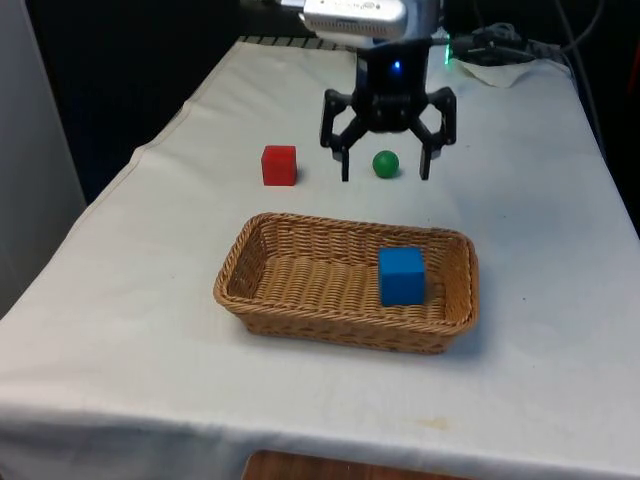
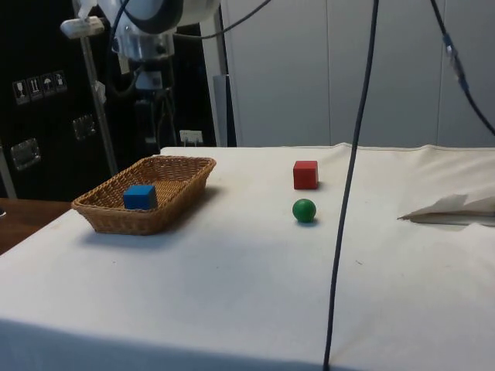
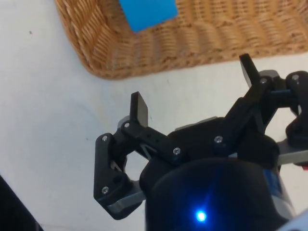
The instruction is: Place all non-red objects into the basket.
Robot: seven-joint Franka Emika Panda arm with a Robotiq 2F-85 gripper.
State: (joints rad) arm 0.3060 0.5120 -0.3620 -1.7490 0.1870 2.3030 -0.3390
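Note:
A green ball (image 1: 386,164) (image 2: 304,210) lies on the white cloth beyond the wicker basket (image 1: 250,300) (image 2: 116,220) (image 3: 202,43). A red cube (image 1: 279,165) (image 2: 305,175) sits to the ball's left in the front view. A blue cube (image 1: 402,275) (image 2: 139,197) (image 3: 147,12) rests inside the basket, towards the front view's right. My gripper (image 1: 385,172) (image 3: 192,84) is open and holds nothing. It hangs in the air, and in the front view its fingers frame the ball. In the wrist view, bare cloth and the basket's rim lie under the fingers.
A crumpled white sheet (image 1: 500,70) (image 2: 456,209) lies at the table's far end, on the front view's right. A black cable (image 2: 344,193) hangs down in the foreground of the side view. The cloth drops off at the table's edges.

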